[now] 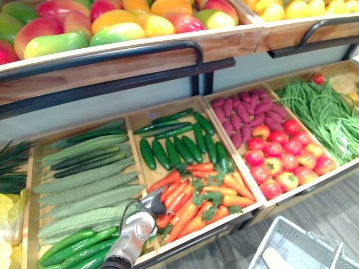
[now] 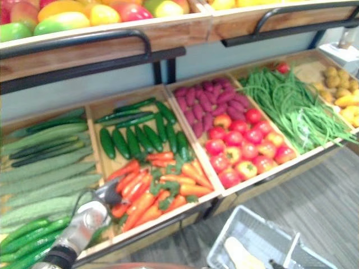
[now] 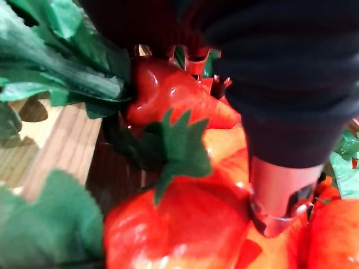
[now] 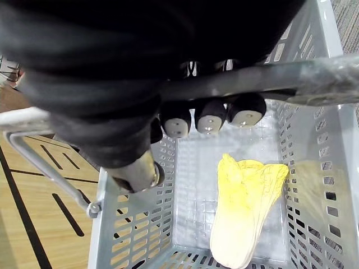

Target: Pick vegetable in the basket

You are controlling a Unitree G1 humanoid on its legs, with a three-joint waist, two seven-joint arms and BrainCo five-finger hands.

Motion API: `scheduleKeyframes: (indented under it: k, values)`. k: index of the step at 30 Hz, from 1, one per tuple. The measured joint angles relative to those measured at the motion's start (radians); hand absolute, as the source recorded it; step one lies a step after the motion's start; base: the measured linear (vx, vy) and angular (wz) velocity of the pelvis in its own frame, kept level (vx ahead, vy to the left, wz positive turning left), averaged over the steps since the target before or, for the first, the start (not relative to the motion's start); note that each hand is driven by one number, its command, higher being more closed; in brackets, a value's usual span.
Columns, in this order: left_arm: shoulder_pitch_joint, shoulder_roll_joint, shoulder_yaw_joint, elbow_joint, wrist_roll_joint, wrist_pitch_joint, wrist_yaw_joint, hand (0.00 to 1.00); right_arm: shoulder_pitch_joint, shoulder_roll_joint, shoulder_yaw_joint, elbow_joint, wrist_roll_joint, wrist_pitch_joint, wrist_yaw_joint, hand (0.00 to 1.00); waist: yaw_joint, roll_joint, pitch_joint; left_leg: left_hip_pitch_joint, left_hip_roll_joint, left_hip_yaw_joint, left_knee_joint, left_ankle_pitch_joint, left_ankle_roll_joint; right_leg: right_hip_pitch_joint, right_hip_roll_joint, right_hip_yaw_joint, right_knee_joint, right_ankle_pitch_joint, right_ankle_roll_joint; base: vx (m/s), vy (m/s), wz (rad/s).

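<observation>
- Nearest, low on the robot's right, a grey plastic basket [image 4: 140, 224] hangs by its handle [image 4: 314, 75]. The right robot hand [image 4: 210, 119] has its fingers curled closed round that handle.
- One pale yellow cabbage [image 4: 244, 207] lies on the basket's floor.
- Further in, the left robot hand [image 1: 152, 204] reaches down into a heap of orange-red carrots [image 1: 185, 216] with green leafy tops, at the front of a wooden bin [image 1: 136, 122].
- Its dark cover sits right over the carrots, and one silver finger pushes down between them. I cannot tell whether it grips a carrot.
- Likely trouble: the carrots look smooth and tapered and they lie piled together, so one could slip from a shallow hold.
- The leafy tops overlap, so lifting one carrot may drag a neighbour out over the bin's front edge.
- The basket is well apart to the right, so a loose hold could drop the carrot on the floor on the way across.
- Behind the carrots lie dark green cucumbers [image 1: 174, 148], with tomatoes [image 1: 280, 159] in the next bin.
- Farthest, a raised shelf holds mangoes [image 1: 112, 25].
</observation>
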Motion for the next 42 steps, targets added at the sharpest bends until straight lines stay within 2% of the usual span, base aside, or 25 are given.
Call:
scheduleKeyframes:
  k: [22, 30, 42]
  values:
    - [-0.03, 0.0, 0.005, 0.027, 0.002, 0.001, 0.021, 1.0, -0.019, -0.031, 0.033, 0.037, 0.0, -0.003, -0.006, 1.0, -0.004, 0.001, 0.0, -0.017, 0.0, -0.007, 0.012, 0.0, 0.0, -0.012, 0.0, 0.001, 0.006, 0.001, -0.004, 0.0, 0.0, 0.0]
    - [0.014, 0.016, 0.074, -0.128, 0.002, 0.014, 0.022, 1.0, -0.018, -0.03, 0.02, 0.037, 0.0, -0.003, -0.006, 1.0, -0.001, 0.003, 0.0, -0.013, 0.001, -0.009, 0.012, 0.0, 0.0, -0.012, 0.0, 0.001, 0.02, -0.004, -0.012, 0.0, 0.0, 0.0]
    - [0.058, 0.037, 0.08, -0.259, 0.002, 0.013, 0.021, 1.0, -0.015, -0.027, 0.005, 0.036, 0.0, -0.003, -0.005, 1.0, 0.004, 0.003, 0.0, 0.0, 0.003, -0.003, 0.012, -0.001, 0.001, -0.007, 0.001, 0.007, 0.028, -0.007, -0.016, -0.01, -0.002, -0.01]
